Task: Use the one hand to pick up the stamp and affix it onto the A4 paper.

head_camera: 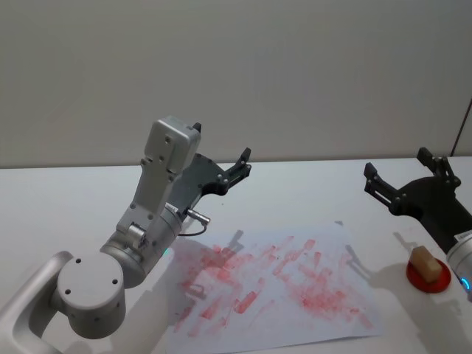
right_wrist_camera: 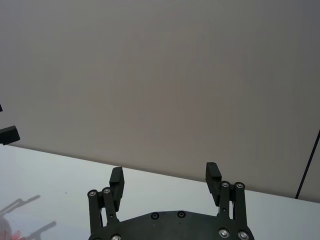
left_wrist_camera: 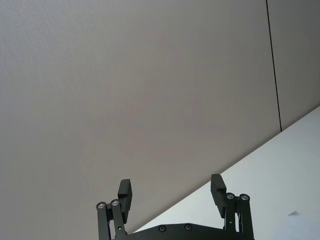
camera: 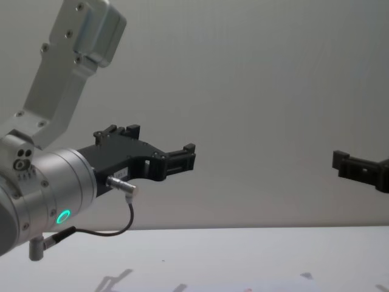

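Note:
The stamp (head_camera: 424,262), a small tan block, stands on a round red pad (head_camera: 430,282) at the table's right edge. The A4 paper (head_camera: 273,291) lies flat in the middle of the table, smeared with many red marks. My right gripper (head_camera: 396,164) (right_wrist_camera: 165,178) hangs open in the air, above and behind the stamp, holding nothing. My left gripper (head_camera: 242,164) (left_wrist_camera: 170,190) is raised above the paper's far left corner, also open and holding nothing. Both point toward the back wall.
The white tabletop (head_camera: 66,199) runs back to a plain grey wall (head_camera: 295,74). My left arm's silver elbow and forearm (head_camera: 140,236) rise over the paper's left side. A tip of the left gripper (right_wrist_camera: 7,134) shows in the right wrist view.

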You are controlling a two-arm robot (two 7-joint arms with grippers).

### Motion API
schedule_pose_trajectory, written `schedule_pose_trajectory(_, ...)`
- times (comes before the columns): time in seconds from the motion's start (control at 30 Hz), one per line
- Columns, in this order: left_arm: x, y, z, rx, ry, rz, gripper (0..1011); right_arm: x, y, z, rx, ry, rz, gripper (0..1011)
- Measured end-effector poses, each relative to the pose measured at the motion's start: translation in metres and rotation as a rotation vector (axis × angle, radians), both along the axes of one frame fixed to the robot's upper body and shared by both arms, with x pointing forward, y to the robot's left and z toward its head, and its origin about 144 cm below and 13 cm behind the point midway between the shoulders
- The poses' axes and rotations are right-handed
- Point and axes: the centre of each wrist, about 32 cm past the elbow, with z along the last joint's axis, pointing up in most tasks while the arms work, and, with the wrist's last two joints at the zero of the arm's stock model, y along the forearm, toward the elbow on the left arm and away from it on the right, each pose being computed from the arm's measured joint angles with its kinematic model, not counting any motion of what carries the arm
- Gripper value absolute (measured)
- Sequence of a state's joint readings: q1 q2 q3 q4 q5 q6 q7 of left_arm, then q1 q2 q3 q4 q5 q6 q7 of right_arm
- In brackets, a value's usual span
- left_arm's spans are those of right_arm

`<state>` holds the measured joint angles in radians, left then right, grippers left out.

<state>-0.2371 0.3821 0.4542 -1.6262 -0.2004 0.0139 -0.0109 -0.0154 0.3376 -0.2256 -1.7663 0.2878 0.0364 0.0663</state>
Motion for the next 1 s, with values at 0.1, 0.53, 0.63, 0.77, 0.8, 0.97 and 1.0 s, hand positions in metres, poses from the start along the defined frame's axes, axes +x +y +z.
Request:
schedule_pose_trajectory(0.1,0.0,0.0,0.0,0.0,0.0,0.0,1001,0.0001,0.0003,0.0,0.0,-0.002,0.0,1001)
schedule_pose_trajectory(0.53,0.0,0.0,0.0,0.0,0.0,0.0,1001,0.0002,0.0001,0.0001,0.0,-0.003,0.0,1001)
schedule_pose_trajectory(0.63,0.0,0.0,0.0,0.0,0.0,0.0,1001,0.0002,0.0001,0.0002,0.0,-0.003,0.0,1001)
schedule_pose_trajectory(0.77,0.0,0.0,0.0,0.0,0.0,0.0,1001,0.0002,-0.0001,0.0003,0.0,-0.003,0.0,1001)
schedule_pose_trajectory(0.8,0.0,0.0,0.0,0.0,0.0,0.0,1001,0.0002,-0.0001,0.0003,0.0,-0.003,0.0,1001)
schedule_pose_trajectory(0.97,0.0,0.0,0.0,0.0,0.0,0.0,1001,-0.0021,-0.0055,0.0009,0.004,-0.007,-0.004,1001)
schedule_pose_trajectory(1.0,0.0,0.0,0.0,0.0,0.0,0.0,1001,-0.0046,-0.0093,0.0009,0.006,-0.008,-0.008,1001)
